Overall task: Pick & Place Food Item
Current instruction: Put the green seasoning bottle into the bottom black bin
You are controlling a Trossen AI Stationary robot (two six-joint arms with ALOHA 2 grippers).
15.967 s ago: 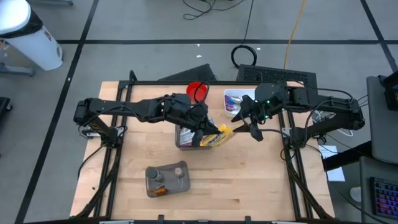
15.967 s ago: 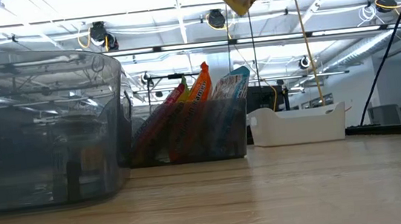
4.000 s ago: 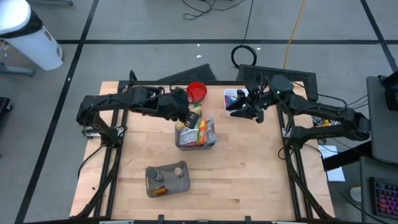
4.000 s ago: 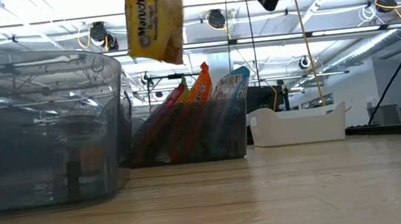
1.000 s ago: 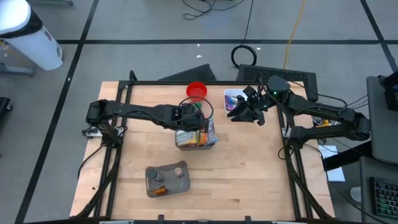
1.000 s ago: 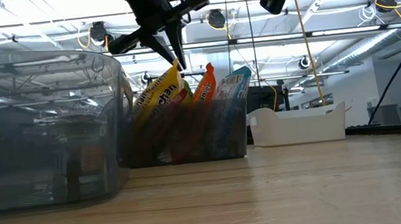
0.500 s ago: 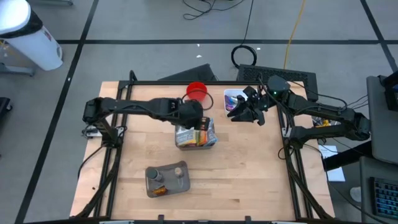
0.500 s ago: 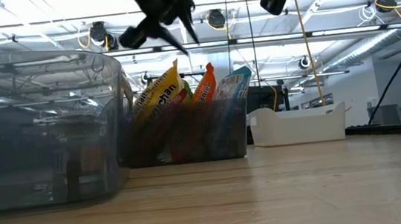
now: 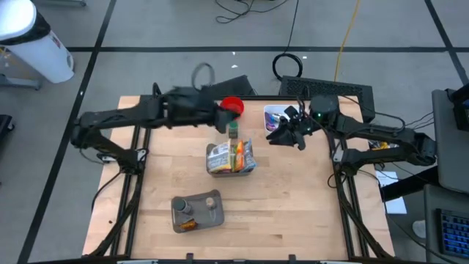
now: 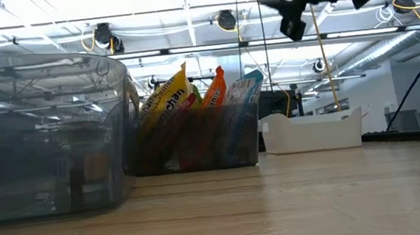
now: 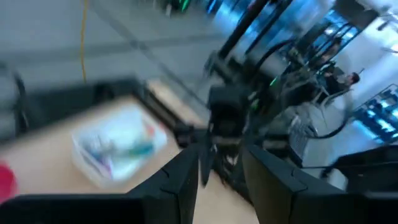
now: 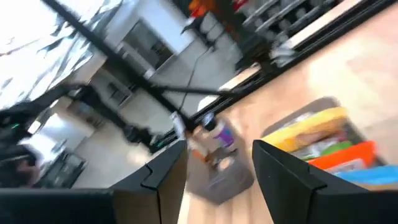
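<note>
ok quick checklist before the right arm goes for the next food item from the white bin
1. Yellow packet in the clear bin, standing beside the other packets: ok.
2. Left gripper empty, fingers apart: ok.
3. Left arm clear of the clear bin, up by the red bowl: ok.
4. Right gripper empty, fingers apart: ok.
5. Right gripper near the white bin: ok.
6. Items left in the white bin: ok, wrappers show; what they are: cannot tell.

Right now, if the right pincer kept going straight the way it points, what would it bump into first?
Cannot tell: the right pincer is open and empty, but its exact line is unclear. It might pass above the clear bin of snack packets.
</note>
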